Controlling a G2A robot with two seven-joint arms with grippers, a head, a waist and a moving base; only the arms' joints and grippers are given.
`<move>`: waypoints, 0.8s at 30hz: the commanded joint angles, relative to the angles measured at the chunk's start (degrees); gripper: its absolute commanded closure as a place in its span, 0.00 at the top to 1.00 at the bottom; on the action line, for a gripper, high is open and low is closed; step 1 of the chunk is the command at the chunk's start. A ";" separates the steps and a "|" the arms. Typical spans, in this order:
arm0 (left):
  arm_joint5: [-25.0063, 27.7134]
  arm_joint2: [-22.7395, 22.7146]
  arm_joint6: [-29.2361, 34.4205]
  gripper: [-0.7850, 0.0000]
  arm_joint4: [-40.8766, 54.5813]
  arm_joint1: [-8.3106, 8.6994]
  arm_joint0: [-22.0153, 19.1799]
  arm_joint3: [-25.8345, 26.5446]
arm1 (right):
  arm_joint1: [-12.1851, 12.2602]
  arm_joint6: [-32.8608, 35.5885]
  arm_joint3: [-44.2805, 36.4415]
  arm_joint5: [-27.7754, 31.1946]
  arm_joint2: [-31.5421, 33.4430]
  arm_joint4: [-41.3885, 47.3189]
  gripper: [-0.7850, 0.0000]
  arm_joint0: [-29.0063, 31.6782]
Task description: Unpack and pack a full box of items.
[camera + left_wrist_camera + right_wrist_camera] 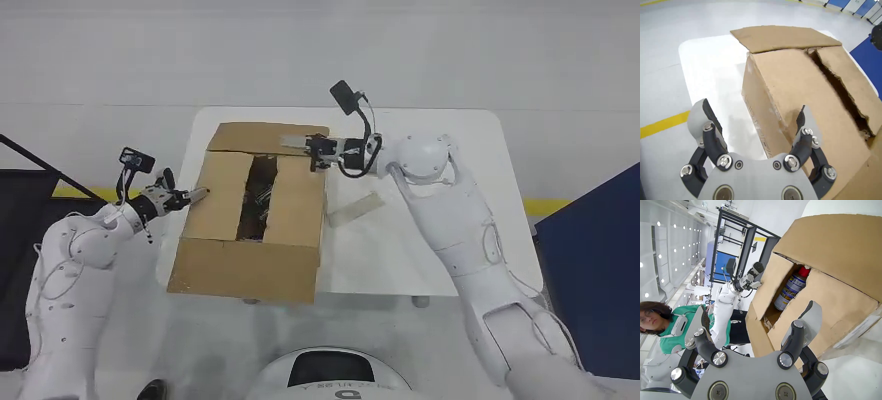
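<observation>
Standing on the left part of the white table (440, 190), the cardboard box (240, 265) has its far and near flaps folded out flat; its two side flaps are lowered over the opening, and a dark gap runs between them; the torn inner edges of those side flaps are ragged in the left wrist view; through the gap the right wrist view shows a spray can (791, 289) with a red cap lying inside the box, its cap towards the far flap; other dark contents are visible in the gap from the top view but cannot be identified. The left gripper (753, 106) is at the box's left side, level with the left side flap; its fingers are spread wide, one above the flap's surface and the other outside the box wall over the table; whether either finger touches the cardboard cannot be determined. The right gripper (757, 306) is at the far right corner of the box, by the far end of the right side flap; its fingers are likewise spread, one in front of the flap and the other clear of the box, with nothing held between them. A pale flat strip (356, 209) lies on the table just beside the box's right side.
</observation>
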State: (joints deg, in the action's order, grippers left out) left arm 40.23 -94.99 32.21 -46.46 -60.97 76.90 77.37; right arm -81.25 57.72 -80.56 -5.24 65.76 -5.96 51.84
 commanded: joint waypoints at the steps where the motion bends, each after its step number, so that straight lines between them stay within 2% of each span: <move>1: -0.36 1.19 -0.56 1.00 -0.63 -0.07 -0.40 0.05 | 0.35 0.23 -1.47 -0.12 0.81 -0.10 1.00 1.09; 11: -1.37 1.73 -2.15 1.00 -0.28 0.31 -0.39 0.62 | 0.54 0.47 -2.31 -0.16 1.22 -0.10 1.00 1.62; 16: -1.65 1.85 -2.41 1.00 0.65 0.50 0.08 0.74 | 0.03 -18.67 4.64 -6.00 4.88 2.18 1.00 0.95; 21: -1.58 1.40 -3.02 1.00 1.08 0.79 0.96 1.15 | -1.16 -27.42 15.34 -7.83 1.48 0.62 1.00 -3.55; 23: -1.35 0.83 -3.37 1.00 1.61 0.97 1.49 1.25 | -1.84 -33.25 20.19 -10.79 -1.81 -4.76 1.00 -5.90; 24: -1.31 0.68 -3.42 1.00 1.73 1.01 1.63 1.27 | -2.13 -33.20 21.31 -11.35 -3.03 -5.42 1.00 -6.59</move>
State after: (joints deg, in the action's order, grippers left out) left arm 38.86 -94.13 28.86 -44.87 -60.01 78.36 78.63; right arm -83.11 25.20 -60.93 -15.51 64.29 -9.57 46.09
